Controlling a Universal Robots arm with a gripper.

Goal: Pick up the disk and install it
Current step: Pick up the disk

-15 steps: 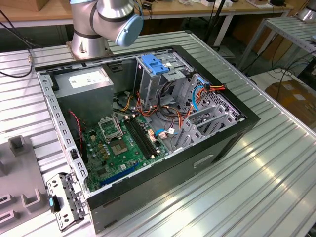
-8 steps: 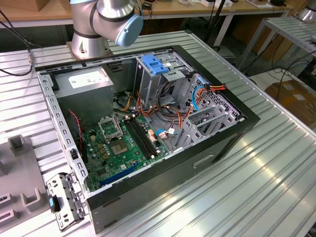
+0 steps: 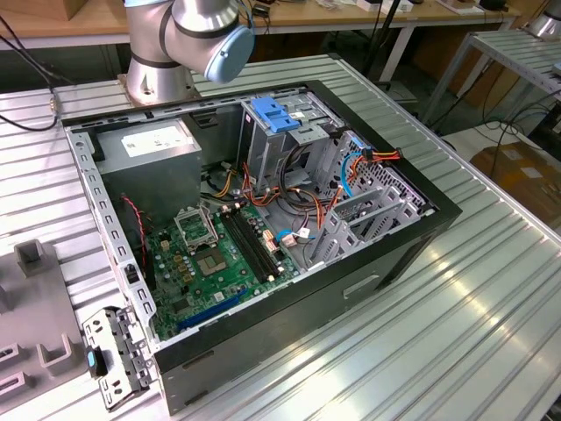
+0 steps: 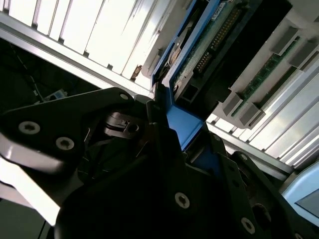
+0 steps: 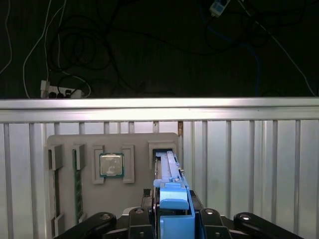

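Observation:
The disk (image 5: 168,172) stands on edge in a slot of a grey holder tray (image 5: 134,196), its bright blue carrier tab nearest the camera. My gripper (image 5: 172,219) sits over that tab, with a black finger pressed on either side of it. In the second wrist view the same disk (image 4: 185,123) shows its blue frame and circuit-board side, clamped between the dark fingers (image 4: 149,124) of my gripper (image 4: 180,133). The disk's far end still rests in the tray slot.
The tray also holds a processor chip (image 5: 110,165) and a memory stick (image 5: 77,184). The ribbed metal table ends at a rail (image 5: 159,107). In the exterior view the open computer case (image 3: 386,254) lies beside the arm's base (image 3: 158,70), with a blue plate (image 3: 279,114) atop its drive cage.

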